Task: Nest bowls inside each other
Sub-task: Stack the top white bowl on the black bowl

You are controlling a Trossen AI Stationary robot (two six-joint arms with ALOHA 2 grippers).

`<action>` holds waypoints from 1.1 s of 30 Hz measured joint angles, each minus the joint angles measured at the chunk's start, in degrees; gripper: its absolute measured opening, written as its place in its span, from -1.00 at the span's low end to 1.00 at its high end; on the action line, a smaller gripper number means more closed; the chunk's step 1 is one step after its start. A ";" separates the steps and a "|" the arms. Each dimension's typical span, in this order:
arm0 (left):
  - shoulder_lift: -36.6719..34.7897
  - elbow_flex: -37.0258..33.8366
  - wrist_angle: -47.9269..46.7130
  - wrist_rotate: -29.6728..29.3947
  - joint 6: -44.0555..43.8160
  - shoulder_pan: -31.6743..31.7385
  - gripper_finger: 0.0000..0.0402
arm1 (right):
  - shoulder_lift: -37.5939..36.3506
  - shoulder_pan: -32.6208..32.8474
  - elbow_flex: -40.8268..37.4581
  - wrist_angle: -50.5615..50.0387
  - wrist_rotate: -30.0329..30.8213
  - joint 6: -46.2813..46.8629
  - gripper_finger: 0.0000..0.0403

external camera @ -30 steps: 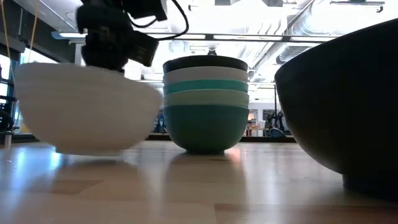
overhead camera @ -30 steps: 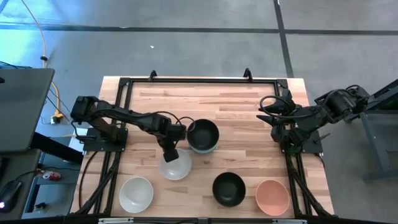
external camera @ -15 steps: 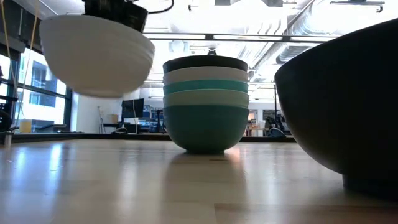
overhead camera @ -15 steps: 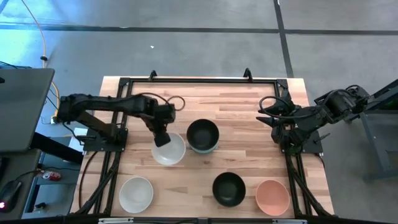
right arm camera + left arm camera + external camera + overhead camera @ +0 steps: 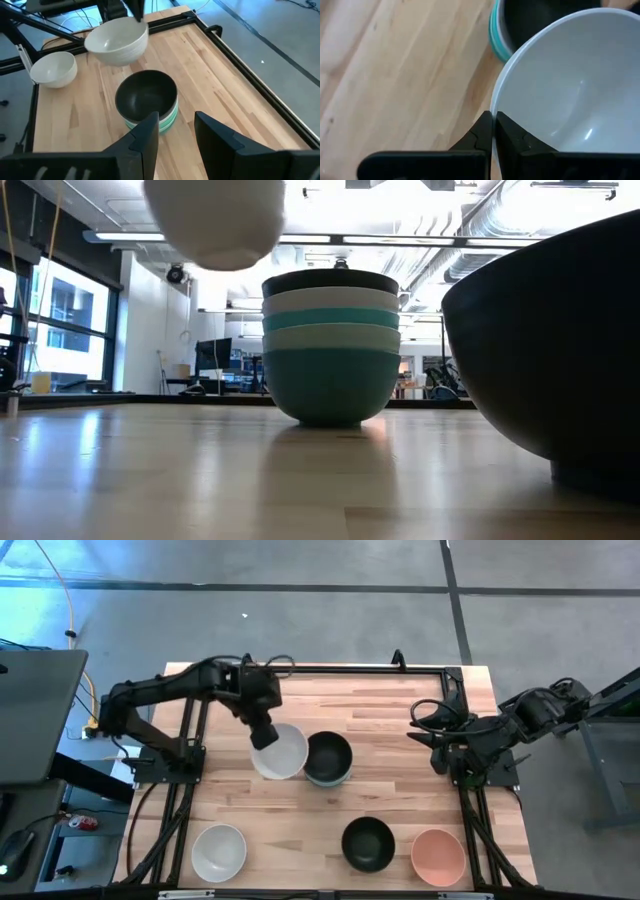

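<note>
My left gripper is shut on a white bowl, which hangs in the air just left of the stack. The low view shows that bowl high above the table. The stack stands on the table with a black bowl on top, then white, teal, pale mint and teal. My right gripper is open over the table's right side and faces the stack; its fingers touch nothing. My left gripper pinches the white bowl's rim on the side away from the stack. One finger is inside the bowl and the other outside. The fingers come from above, slanting down. The bowl is lifted clear, mouth up and slightly tilted.
Three single bowls sit along the near edge: white, black and salmon-pink. The black one fills the right of the low view. A dark frame runs round the table's far and side edges. Bare wood lies between the stack and the near row.
My left gripper has stayed shut on the white bowl and lifted it off the table. It has carried the bowl up and toward the far edge, then slightly right, until it hangs beside the stack. The right arm has barely shifted.
</note>
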 joint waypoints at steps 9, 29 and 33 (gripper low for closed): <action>10.55 12.57 -1.64 -0.01 4.02 2.33 -1.00 | -0.02 0.02 0.00 0.88 -1.07 0.16 -0.41; 31.24 29.92 -2.89 5.21 10.86 2.14 -1.00 | -0.02 0.02 0.07 0.18 -2.49 0.98 -0.41; 32.78 29.92 -2.82 5.21 11.36 1.76 -1.00 | -0.02 0.00 0.07 0.03 -2.49 0.94 -0.41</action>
